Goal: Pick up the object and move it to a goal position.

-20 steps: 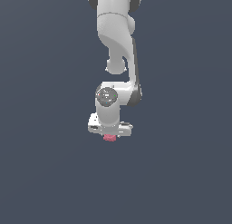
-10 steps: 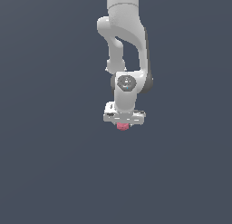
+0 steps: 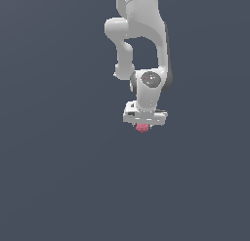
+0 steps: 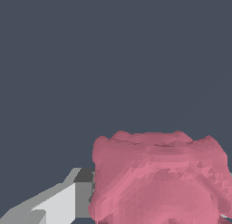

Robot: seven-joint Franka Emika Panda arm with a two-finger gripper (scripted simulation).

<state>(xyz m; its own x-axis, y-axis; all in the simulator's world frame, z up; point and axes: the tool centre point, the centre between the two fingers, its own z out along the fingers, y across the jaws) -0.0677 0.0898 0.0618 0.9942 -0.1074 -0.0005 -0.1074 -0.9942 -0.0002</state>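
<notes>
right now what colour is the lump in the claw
Pink-red lump, bumpy surface; clearest in the wrist view.

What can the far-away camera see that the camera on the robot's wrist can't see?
Only the exterior view shows most of the white arm and the pincer from outside, with the pink lump peeking out small beneath it. Only the wrist view shows the lump's bumpy surface up close, with one grey-white finger right beside it. Both show the pink lump, the pincer and a plain dark grey background.
</notes>
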